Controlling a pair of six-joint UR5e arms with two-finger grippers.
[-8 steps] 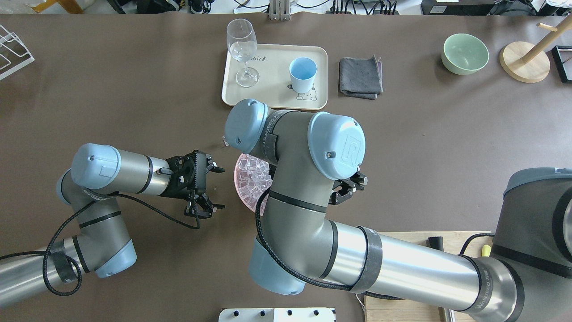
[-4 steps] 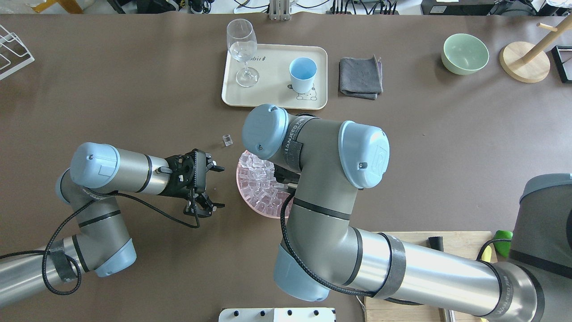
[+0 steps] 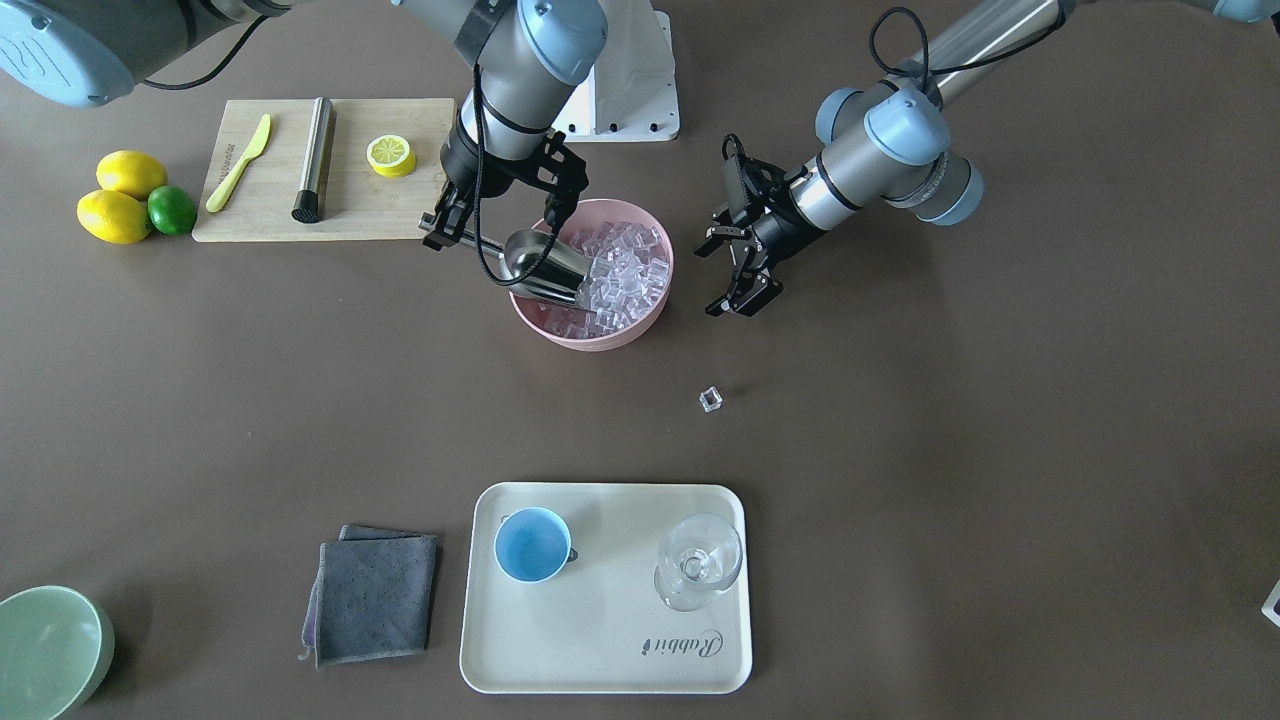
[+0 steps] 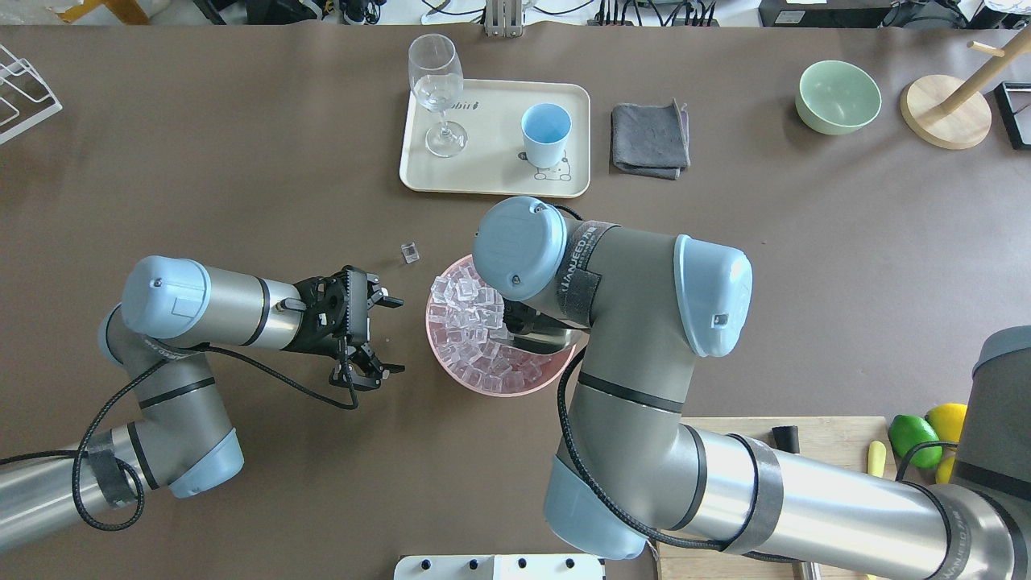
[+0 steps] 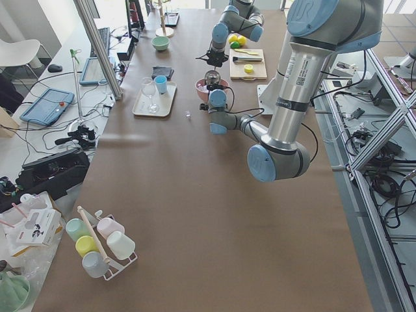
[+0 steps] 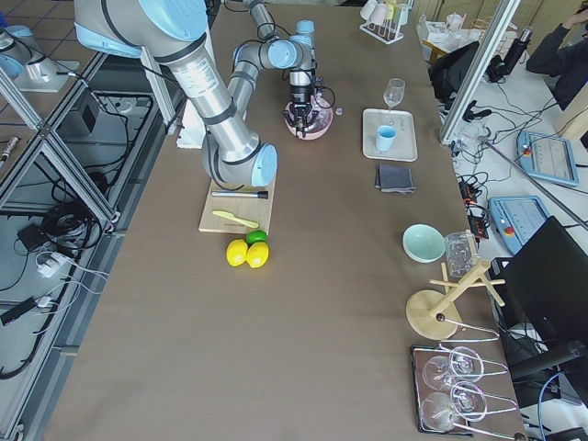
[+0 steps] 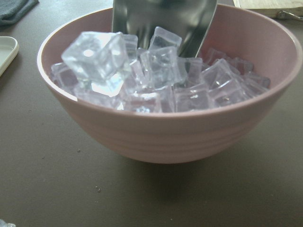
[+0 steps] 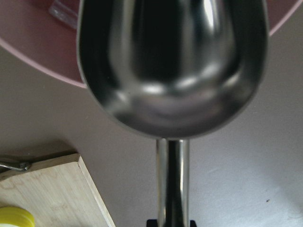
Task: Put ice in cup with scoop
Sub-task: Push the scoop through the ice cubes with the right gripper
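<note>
Right arm at the ice bowl with the scoop; left arm level beside it.

Right pincer (image 3: pixel 448 230): clamped on the handle end of the scoop (image 3: pixel 540 265). The wrist is bent down over the pink bowl (image 3: pixel 600 340), and the scoop is tilted hollow side up with its lip in the ice (image 3: pixel 625 265) at the bowl's right side. Left arm: forearm low and level. Left pincer (image 4: pixel 399 337): fingers spread wide, pointed sideways at the bowl from just beside its left wall, apart from it. Loose cube (image 3: pixel 711 400): on the counter (image 3: pixel 950 420), beyond the bowl. Cup (image 3: pixel 532 545): upright on the cream tray (image 3: pixel 600 660) at the far side, well apart from the bowl, near a stemmed glass (image 3: pixel 698 560).
</note>
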